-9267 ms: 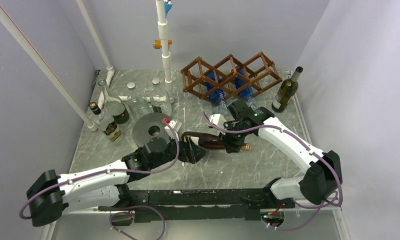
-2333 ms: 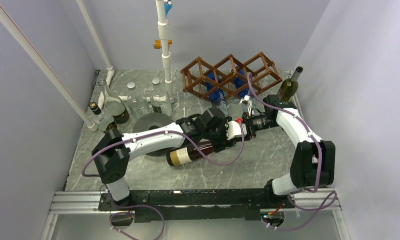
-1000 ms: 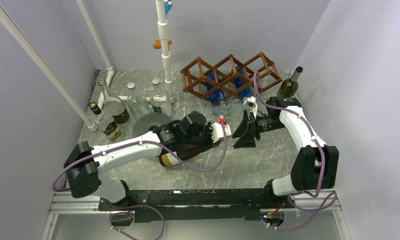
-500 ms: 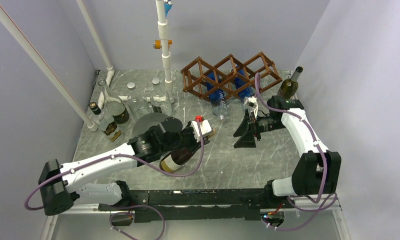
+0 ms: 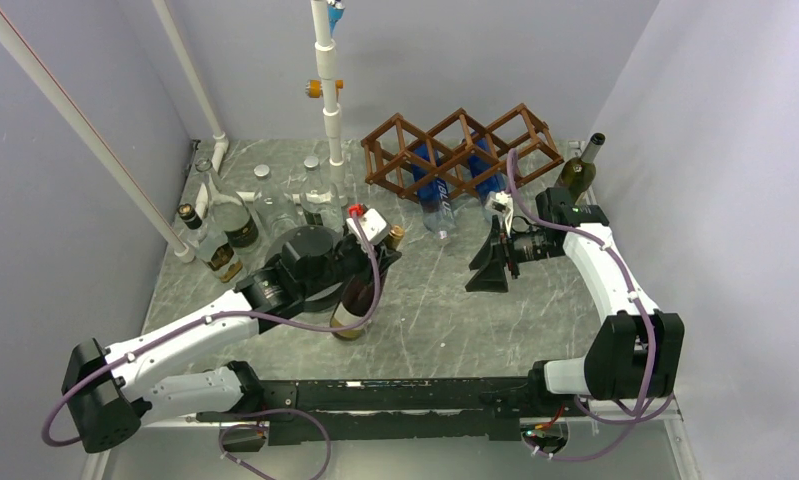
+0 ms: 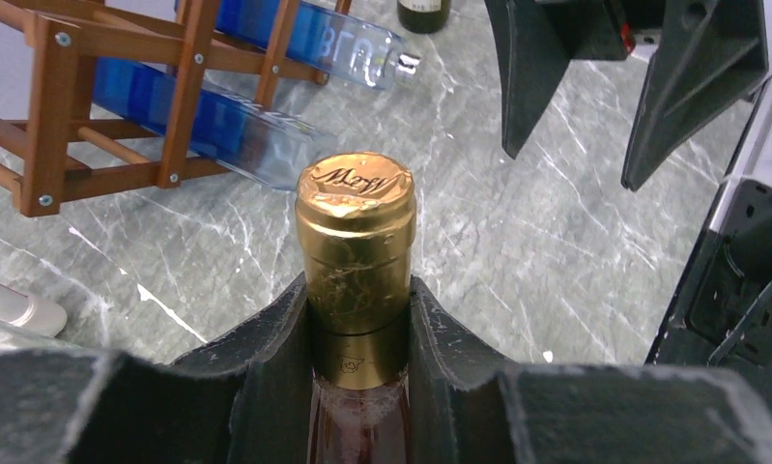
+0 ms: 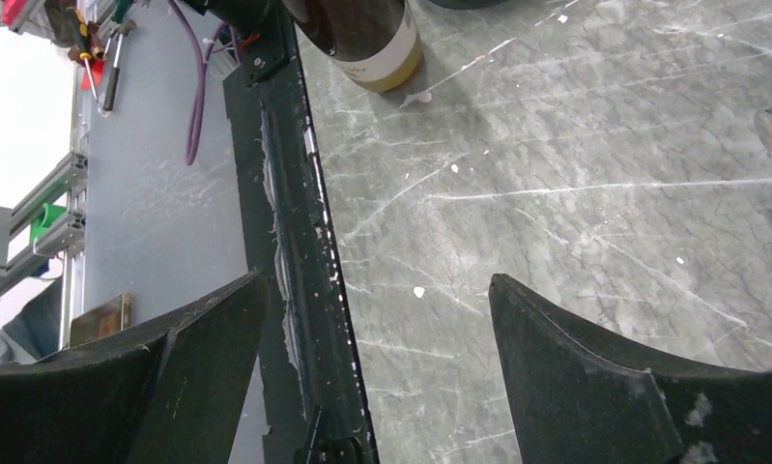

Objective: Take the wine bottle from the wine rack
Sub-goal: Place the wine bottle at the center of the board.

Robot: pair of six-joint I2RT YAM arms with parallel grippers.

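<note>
The wine bottle [image 5: 355, 305], dark glass with a cream label and a gold foil cap [image 6: 355, 217], stands tilted but nearly upright on the marble table, left of centre and away from the wine rack [image 5: 462, 150]. My left gripper [image 5: 383, 243] is shut on its neck; both fingers [image 6: 266, 338] press just below the foil. The brown lattice rack [image 6: 121, 97] stands at the back. My right gripper [image 5: 490, 262] hangs open to the right of the bottle with nothing between its fingers [image 7: 575, 358]. The bottle's base [image 7: 367, 39] shows at the top of the right wrist view.
Two blue bottles [image 5: 437, 190] lie in the rack's cells, necks pointing forward. A green bottle [image 5: 573, 178] stands at the back right by the wall. Several bottles and glass pieces [image 5: 225, 225] crowd the left back, beside a grey disc [image 5: 290, 250] and white pipes [image 5: 330, 100].
My left arm has drawn back to the left with the bottle and tipped it from lying toward upright. The right gripper stays open and has barely shifted.
</note>
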